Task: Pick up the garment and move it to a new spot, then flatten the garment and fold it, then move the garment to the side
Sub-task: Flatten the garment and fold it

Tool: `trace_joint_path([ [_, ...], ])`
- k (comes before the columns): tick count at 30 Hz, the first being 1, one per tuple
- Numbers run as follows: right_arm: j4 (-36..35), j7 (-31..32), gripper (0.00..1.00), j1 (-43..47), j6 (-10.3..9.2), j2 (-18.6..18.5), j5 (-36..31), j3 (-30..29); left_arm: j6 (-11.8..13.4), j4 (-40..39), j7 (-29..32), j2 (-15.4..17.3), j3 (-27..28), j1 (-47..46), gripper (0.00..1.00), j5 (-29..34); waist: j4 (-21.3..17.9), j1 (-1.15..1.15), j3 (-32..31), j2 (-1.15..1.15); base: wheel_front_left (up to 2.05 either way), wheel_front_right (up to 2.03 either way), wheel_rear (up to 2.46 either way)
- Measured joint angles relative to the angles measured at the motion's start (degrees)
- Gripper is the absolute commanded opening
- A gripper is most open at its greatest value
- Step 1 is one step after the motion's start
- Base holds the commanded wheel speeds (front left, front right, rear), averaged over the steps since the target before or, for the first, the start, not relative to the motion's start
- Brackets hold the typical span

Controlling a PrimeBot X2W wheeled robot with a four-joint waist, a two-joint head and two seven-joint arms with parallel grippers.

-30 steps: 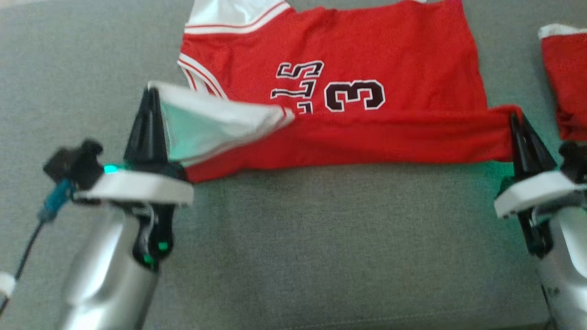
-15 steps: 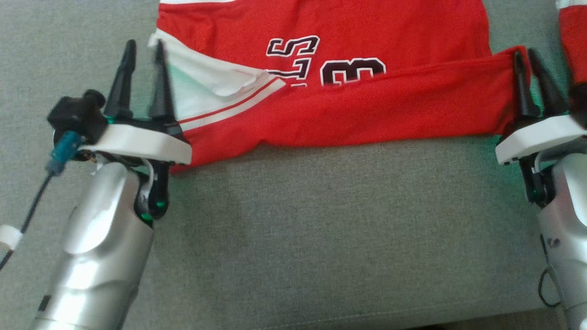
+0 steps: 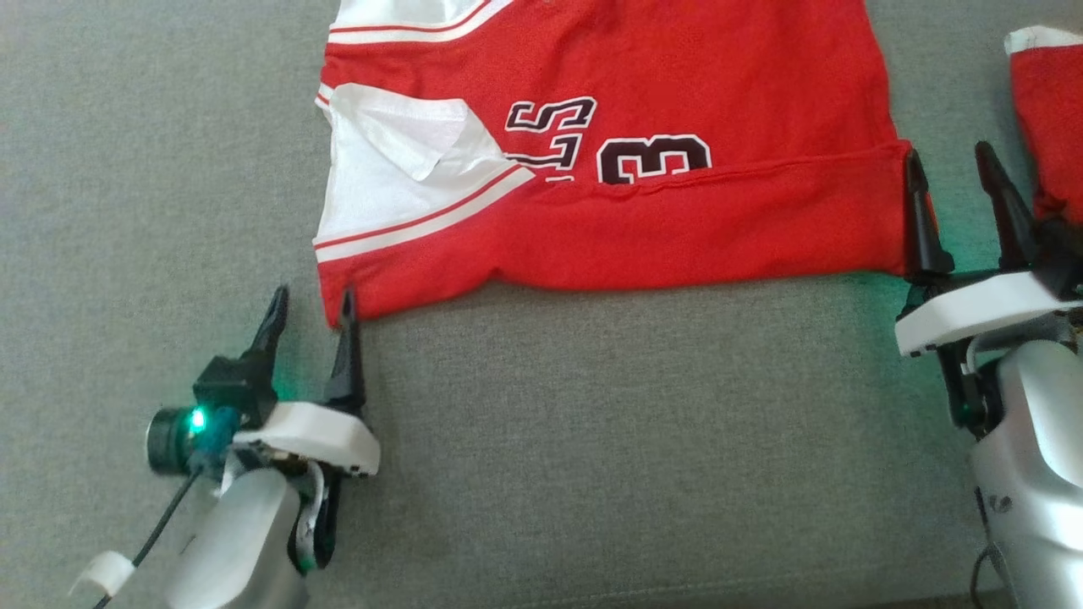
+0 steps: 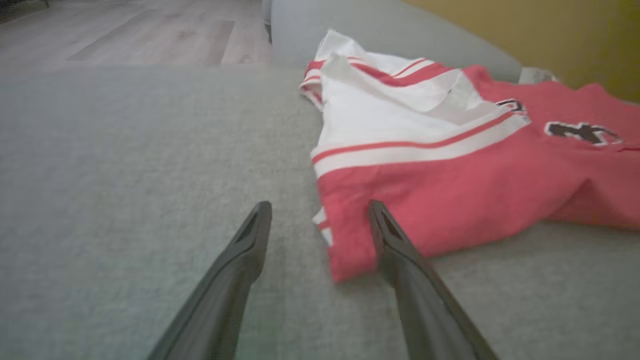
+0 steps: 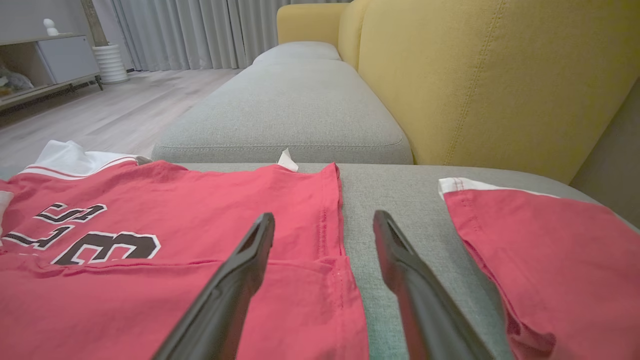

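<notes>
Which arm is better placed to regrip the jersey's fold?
Likely right: the right pincer, open, straddles the jersey side edge at the fold; the left pincer, also open, sits back, tips reaching the near corner.

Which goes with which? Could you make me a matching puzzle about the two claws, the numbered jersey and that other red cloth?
1. left gripper
2. right gripper
3. numbered jersey
4. other red cloth

A. lies apart at the far right
B. open, at the jersey's all-red end
C. open, by the end with the white panel
D. near edge folded over, partly covering the number

Pairs: 1-C, 2-B, 3-D, 4-A
</notes>
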Motion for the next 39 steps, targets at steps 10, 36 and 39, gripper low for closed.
trace_joint_path([
  [10,0.3,0.0,1.00,0.0,-0.01,0.1,-0.3,-0.1,-0.2,0.2,3.8,0.8,-1.4,0.3,0.56,0.0,-0.2,0.00,-0.1,0.00,0.00,0.00,0.00],
  [36,22.6,0.8,0.00,-1.0,-0.01,2.5,9.3,2.9,-4.5,-6.5,5.0,4.7,-4.1,4.7,0.00,-0.6,3.3,0.01,-5.7,0.00,0.00,0.00,0.00],
  [39,22.5,0.8,0.00,0.0,-0.01,1.2,11.2,4.4,-4.4,-7.5,4.8,4.8,-4.4,6.7,0.00,-1.3,3.6,0.01,-7.1,0.00,0.00,0.00,0.00],
])
